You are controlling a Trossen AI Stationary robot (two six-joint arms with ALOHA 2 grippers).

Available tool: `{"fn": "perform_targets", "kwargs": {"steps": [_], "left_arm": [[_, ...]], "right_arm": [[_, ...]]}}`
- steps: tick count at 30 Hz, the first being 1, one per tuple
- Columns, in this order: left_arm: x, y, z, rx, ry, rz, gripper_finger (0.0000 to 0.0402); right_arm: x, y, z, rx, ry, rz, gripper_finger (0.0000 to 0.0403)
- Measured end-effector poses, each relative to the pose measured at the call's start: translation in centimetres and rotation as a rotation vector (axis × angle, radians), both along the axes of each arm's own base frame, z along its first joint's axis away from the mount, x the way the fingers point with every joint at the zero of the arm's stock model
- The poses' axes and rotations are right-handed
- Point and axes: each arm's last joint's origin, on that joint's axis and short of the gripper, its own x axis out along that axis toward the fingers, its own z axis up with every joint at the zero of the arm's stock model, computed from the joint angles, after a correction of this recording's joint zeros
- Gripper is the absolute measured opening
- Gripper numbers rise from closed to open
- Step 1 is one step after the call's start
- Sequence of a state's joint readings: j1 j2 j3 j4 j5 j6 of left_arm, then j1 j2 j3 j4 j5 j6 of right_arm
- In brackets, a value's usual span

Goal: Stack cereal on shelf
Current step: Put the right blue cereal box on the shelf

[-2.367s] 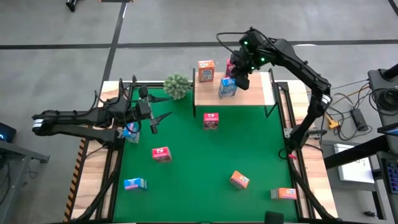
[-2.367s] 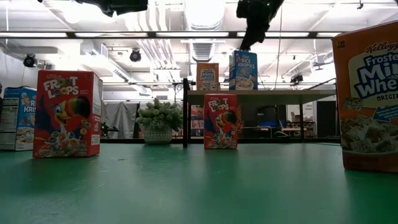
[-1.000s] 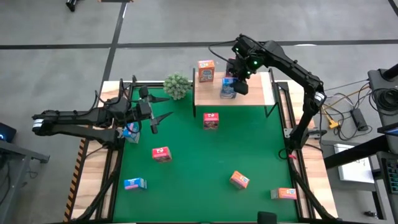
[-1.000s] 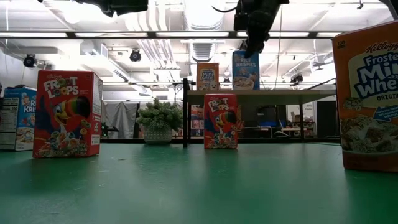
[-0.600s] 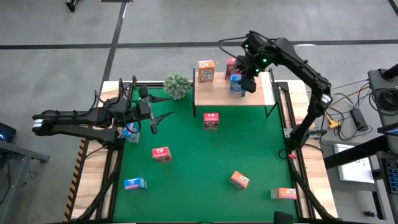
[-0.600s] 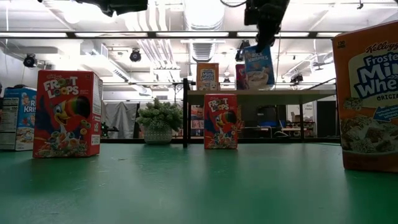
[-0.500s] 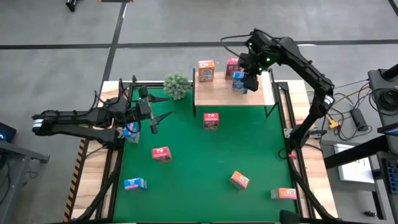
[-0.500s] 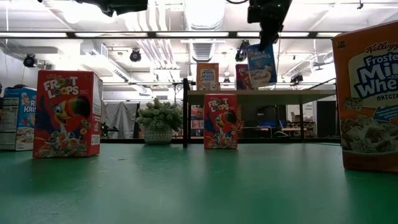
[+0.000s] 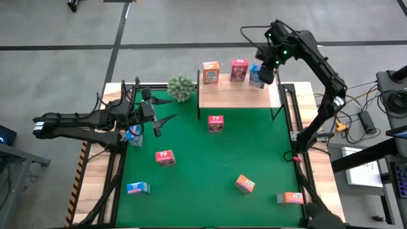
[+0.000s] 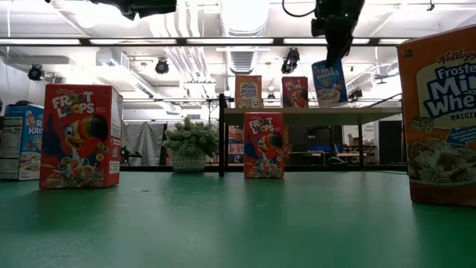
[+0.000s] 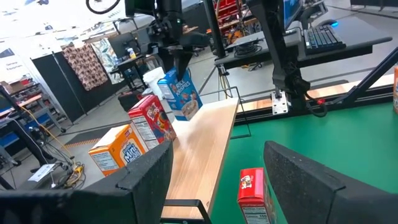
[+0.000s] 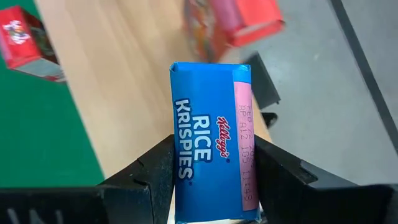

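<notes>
My right gripper [image 9: 260, 74] is shut on a blue Rice Krispies cereal box [image 9: 255, 77], held over the far right part of the wooden shelf [image 9: 238, 97]. On the shelf an orange box [image 9: 210, 72] and a red box [image 9: 239, 69] stand on their bases. The low view shows the blue box [image 10: 329, 82] tilted just above the board. My left gripper [image 9: 164, 124] waits open over the table's left side, above another blue box [image 9: 133, 135]; nothing is between its fingers [image 11: 149, 171]. My right gripper pinches the blue box at its top end [image 12: 181, 163] between its two fingers [image 12: 155, 168], one on each broad face. The fingers come slanting down from above. The box hangs below them, tilted, clear of the shelf board.
On the green table stand two red boxes [image 9: 215, 123] [image 9: 165, 157], two blue ones [image 9: 137, 187] and two orange ones [image 9: 245, 184] [image 9: 290, 198]. A small green plant [image 9: 181, 88] sits left of the shelf. The shelf's right end is bare wood.
My right gripper has carried the blue box along the shelf toward the table's right edge and a little toward the far edge, turning. The box has gone from upright to tilted. The red box behind it now shows in full.
</notes>
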State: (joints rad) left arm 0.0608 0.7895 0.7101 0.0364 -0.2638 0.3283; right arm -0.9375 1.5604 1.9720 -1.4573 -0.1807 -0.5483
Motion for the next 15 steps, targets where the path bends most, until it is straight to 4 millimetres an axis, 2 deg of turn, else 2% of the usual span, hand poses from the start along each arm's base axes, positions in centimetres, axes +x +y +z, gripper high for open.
{"fn": "perform_targets", "kwargs": {"steps": [6, 15], "left_arm": [[0.0, 0.0, 0.0, 0.010, 0.004, -0.001, 0.0235], [0.0, 0.0, -0.1, 0.010, 0.016, -0.001, 0.0235]], "right_arm": [[-1.2, -1.4, -0.2, -0.048, 0.000, 0.002, 0.0176], [-0.7, -2.1, -1.8, -0.034, 0.002, -0.011, 0.0176]]}}
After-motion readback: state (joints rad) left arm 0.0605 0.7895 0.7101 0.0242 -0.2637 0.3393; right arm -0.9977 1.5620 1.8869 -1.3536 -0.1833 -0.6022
